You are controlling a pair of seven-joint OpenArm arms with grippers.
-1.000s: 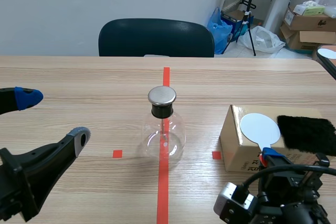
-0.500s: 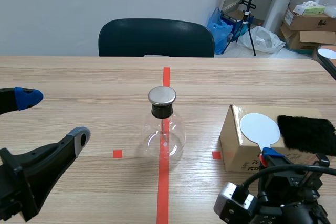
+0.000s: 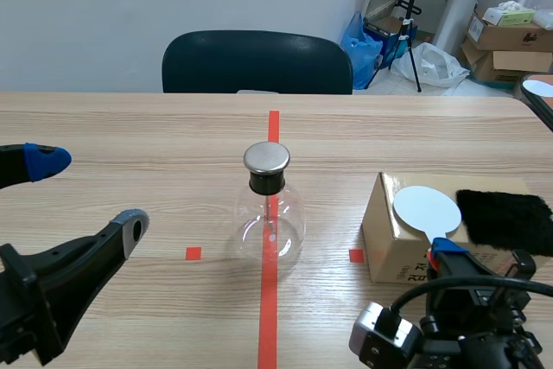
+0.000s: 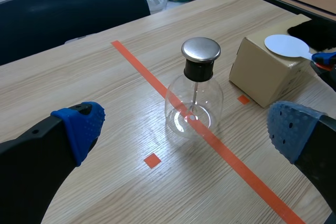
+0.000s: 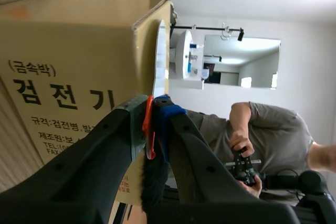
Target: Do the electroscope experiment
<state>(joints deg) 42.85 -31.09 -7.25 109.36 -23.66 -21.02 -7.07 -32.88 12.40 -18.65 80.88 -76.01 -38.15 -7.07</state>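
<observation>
The electroscope, a clear glass flask (image 3: 270, 218) with a metal cap (image 3: 266, 158), stands on the red centre tape; the left wrist view shows the flask (image 4: 194, 103) ahead of my left gripper (image 4: 185, 128). My left gripper (image 3: 86, 192) stands open at the table's left, well apart from the flask. A white disc paddle (image 3: 427, 210) is held up over the cardboard box (image 3: 384, 239) at the right. My right gripper (image 3: 445, 252) is shut on the paddle's orange handle (image 5: 149, 129), with the white disc (image 5: 160, 61) seen edge-on over the box (image 5: 68, 66).
A black fur cloth (image 3: 505, 218) lies on the box beside the paddle. A dark chair (image 3: 257, 62) stands behind the table's far edge. A person (image 5: 262, 129) is in the background of the right wrist view.
My right gripper has shifted slightly with the paddle handle in it, nudging the disc a little to the left. The left arm and the flask have not moved.
</observation>
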